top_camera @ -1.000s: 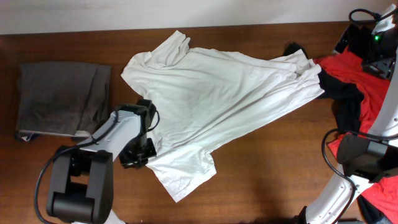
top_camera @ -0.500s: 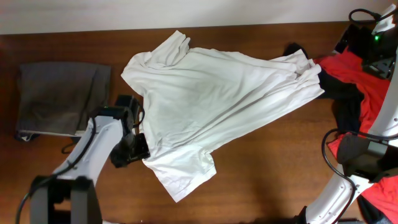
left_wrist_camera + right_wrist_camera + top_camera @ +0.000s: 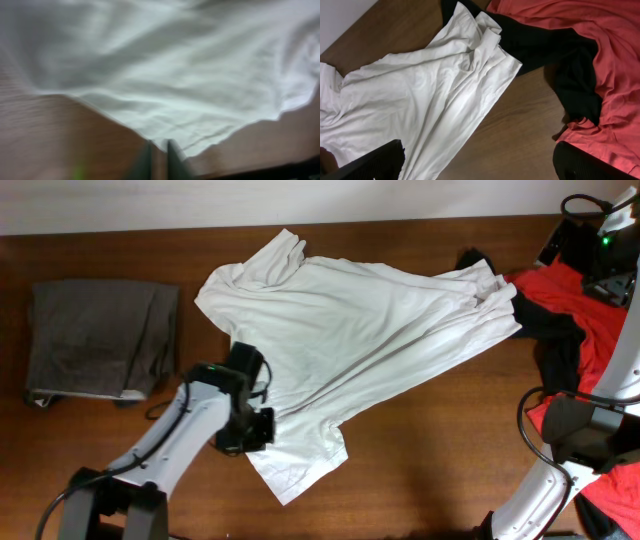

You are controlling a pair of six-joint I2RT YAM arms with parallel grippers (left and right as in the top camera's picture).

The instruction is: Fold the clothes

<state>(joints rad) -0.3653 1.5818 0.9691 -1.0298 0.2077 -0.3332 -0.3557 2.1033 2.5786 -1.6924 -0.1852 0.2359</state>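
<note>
A white T-shirt (image 3: 350, 330) lies spread mid-way on the dark wooden table (image 3: 430, 470), with a pale wall (image 3: 300, 200) at 12 o'clock. At its 7 o'clock hem the left gripper (image 3: 159, 152) is closed; the right gripper (image 3: 477, 155) gapes wide, empty.

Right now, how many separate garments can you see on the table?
4: a white T-shirt spread in the middle, folded grey-brown trousers at far left, and a black garment and a red garment heaped at right. More may be hidden in that heap.

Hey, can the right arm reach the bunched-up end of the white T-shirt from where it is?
Probably yes. That end of the white T-shirt lies uncovered in front of the open right fingers, nothing between.
</note>
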